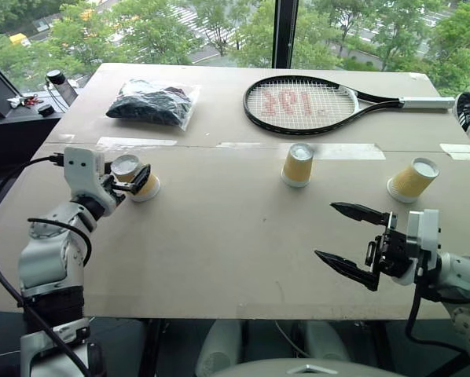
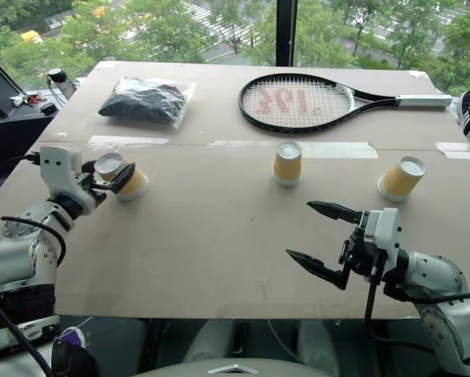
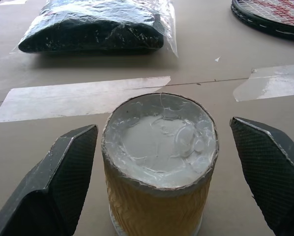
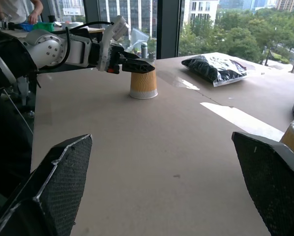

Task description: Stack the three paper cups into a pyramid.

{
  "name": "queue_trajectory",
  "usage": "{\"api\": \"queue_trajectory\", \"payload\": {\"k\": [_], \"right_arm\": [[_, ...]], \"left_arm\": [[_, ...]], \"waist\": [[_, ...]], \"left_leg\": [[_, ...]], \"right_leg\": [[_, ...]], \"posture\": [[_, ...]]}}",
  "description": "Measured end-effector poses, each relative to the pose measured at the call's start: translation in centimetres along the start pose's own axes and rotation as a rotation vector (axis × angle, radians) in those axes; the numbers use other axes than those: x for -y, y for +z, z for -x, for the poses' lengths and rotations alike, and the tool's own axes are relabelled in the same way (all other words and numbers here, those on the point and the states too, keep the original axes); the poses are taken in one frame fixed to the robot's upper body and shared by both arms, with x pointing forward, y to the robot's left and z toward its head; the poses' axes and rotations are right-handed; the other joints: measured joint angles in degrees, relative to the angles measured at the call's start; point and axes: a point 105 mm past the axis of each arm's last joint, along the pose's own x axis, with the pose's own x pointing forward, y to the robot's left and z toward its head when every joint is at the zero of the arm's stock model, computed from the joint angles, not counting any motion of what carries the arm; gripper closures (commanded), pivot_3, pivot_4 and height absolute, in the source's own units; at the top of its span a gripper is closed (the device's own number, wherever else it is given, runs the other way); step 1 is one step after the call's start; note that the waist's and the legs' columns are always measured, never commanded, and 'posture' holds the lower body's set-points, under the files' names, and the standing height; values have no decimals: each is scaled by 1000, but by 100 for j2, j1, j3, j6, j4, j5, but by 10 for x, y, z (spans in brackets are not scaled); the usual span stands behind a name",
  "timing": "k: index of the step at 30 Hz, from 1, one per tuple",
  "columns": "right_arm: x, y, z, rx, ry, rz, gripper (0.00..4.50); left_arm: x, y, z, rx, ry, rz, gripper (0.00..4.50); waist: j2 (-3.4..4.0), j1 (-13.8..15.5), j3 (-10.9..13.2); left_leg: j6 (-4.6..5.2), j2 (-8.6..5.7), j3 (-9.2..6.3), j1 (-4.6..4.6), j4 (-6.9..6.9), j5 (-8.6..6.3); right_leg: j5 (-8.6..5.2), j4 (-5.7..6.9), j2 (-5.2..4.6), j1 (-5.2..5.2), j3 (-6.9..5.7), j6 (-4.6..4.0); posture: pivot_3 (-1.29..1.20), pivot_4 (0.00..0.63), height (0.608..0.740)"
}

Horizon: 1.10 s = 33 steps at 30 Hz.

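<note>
We see the desk, a broad tan surface patched with strips of clear tape, with three paper cups spread across its middle, each standing upside down on its white rim, ribbed yellow-orange sides tapering up to a white base. They are well apart, so no pyramid is built yet. The left cup stands near the desk's left edge; the middle cup stands just in front of the tape line below the racket; the right cup stands towards the right edge and looks tilted in the head view.

Of the other things, the tennis racket is the largest: black frame, white strings with a red mark, lying flat at the far side with its handle pointing right. To its left lies a clear plastic bag of dark stuff. Both lie well behind the cups and block nothing between them.

Our left gripper reaches level to the left cup, its fingers spread apart on either side of the cup's upturned base, with a gap on each side in the wrist view, so nothing is clasped. Our right gripper hangs over bare desk nearer us, between the middle and right cups, fingers wide apart and empty.
</note>
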Motion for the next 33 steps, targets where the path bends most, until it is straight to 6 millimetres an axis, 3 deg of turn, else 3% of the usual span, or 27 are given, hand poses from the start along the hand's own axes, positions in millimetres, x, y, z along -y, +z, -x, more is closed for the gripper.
{"api": "queue_trajectory", "payload": {"k": [2, 7, 15, 18, 21, 23, 30, 33], "right_arm": [[0, 1, 1, -1, -9, 7, 0], [3, 4, 3, -3, -26, 22, 0], [3, 3, 4, -8, -34, 24, 0], [3, 3, 4, -15, -49, 29, 0], [2, 2, 5, -19, -91, 32, 0], [0, 2, 7, -22, -134, 35, 0], [-4, -1, 22, -65, -294, 50, 0], [-3, -3, 27, -81, -366, 53, 0]], "left_arm": [[4, -1, -3, -6, -13, -6, 69], [5, -4, -5, -12, -16, -2, 2123], [17, 6, -10, 23, -92, -1, 2122], [40, 28, -21, 79, -226, 32, 2122], [84, 56, -37, 127, -454, 44, 2122], [110, 62, -51, 126, -570, 47, 2122], [155, 37, -87, 46, -731, 63, 2122], [168, 35, -96, 51, -767, 46, 2122]], "waist": [[0, 0, 0], [0, 0, 0], [-1, 23, 1], [-2, 46, 1], [-2, 55, 0], [0, 30, 0], [-3, -64, 3], [-4, -85, 4]], "left_leg": [[0, 0, 0, 0, 0, 0], [0, 0, 0, 0, 0, 0], [0, 0, -4, -4, 1, 0], [-1, -2, -6, -8, 3, 0], [-2, -11, -5, -8, 5, 1], [-2, -13, 3, -5, 5, 2], [0, -9, 13, -8, 3, 1], [1, -9, 15, -9, 4, 0]], "right_leg": [[0, 0, 0, 0, 0, 0], [0, 0, 0, 0, 0, 0], [0, -1, -1, 0, -5, 0], [0, -2, 0, 1, -10, 0], [0, 1, 17, 2, -18, 1], [0, 4, 22, 1, -21, 2], [-1, 7, 45, -14, -6, 3], [-1, 8, 44, -15, -4, 4]], "posture": [[0, 150, 740], [0, 150, 740], [0, 150, 740], [0, 150, 740], [0, 150, 740], [0, 150, 740], [0, 150, 740], [0, 150, 740]]}}
